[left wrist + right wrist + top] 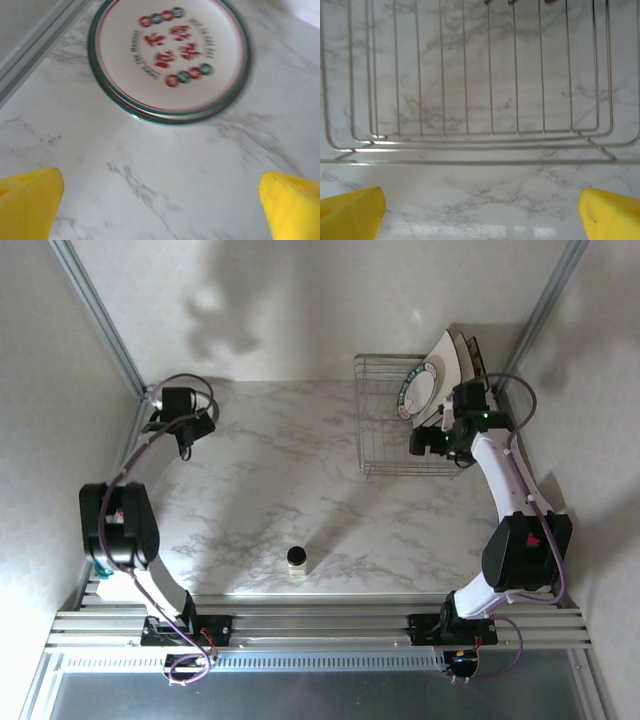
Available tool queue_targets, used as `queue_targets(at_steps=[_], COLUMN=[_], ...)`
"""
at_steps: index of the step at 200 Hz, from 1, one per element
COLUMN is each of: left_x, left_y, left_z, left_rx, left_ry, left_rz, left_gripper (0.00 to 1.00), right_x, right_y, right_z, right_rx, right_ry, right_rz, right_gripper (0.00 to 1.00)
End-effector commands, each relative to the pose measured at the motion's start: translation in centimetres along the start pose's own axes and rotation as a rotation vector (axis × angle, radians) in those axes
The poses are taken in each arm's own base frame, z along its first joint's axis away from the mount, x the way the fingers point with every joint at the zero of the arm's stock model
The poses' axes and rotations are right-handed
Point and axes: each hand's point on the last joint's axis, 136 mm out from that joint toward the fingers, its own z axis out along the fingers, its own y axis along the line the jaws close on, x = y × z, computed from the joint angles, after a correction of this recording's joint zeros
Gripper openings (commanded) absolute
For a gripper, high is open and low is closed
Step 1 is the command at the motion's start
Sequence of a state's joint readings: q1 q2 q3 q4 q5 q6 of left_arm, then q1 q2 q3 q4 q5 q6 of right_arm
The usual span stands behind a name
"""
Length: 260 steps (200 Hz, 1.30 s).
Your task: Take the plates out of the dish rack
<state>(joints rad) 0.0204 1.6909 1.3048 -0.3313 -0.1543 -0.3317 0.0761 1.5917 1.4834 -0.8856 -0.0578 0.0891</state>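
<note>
**Left wrist view: one plate lying on the table, rack not yet emptied**

Left wrist view is showing a round plate with a teal rim and red lettering, lying flat on the marble table at 12 o'clock from the left gripper. Its yellow fingers are standing wide apart over bare table, gripping nothing and clear of the plate. Seen from the top external view, this gripper is hovering at 10 o'clock over the table.

The dish rack is standing at 1 o'clock. A teal-rimmed plate and the square cream plates are leaning at its right end. The right gripper is hovering at the rack's near right corner. Its wrist view is showing the jaws spread wide and empty, with the rack wires just ahead at 12 o'clock.

Judgement: the left side appears to be finishing a release, and the next pick is falling to the right arm. That move is calling for the right gripper to reach the leaning plate's rim, close on it and lift it clear of the dividers without dragging the rack.

Hard to make out:
- The plate on the table is blurring, and its doubled rim may mean two stacked plates; I cannot tell.
- The count of square plates is unclear, since the right arm is covering their lower edges.
- A small dark item at 6 o'clock is too small to identify.
</note>
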Motion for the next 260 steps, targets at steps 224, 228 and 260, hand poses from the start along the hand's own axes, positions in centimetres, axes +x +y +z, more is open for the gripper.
queue_targets(at_steps=[224,228,260], left_x=[8.6,8.6,8.5], left_y=[-8.4,-8.5,-8.8], left_z=[-6.0,-6.1,-6.0], left_rx=[0.202,0.206,0.211], left_ry=[0.293,0.293,0.295], left_rz=[0.439,0.439,0.450], left_gripper=[0.99,1.00,1.00], right_x=[-19.6,-19.6,-19.8], right_y=[0.6,0.4,-0.1], right_z=[9.4,9.6,11.3], right_rx=[0.324,0.332,0.362], right_ry=[-0.232,-0.231,-0.238], right_rz=[-0.158,-0.159,-0.152], right_gripper=[0.96,0.96,0.96])
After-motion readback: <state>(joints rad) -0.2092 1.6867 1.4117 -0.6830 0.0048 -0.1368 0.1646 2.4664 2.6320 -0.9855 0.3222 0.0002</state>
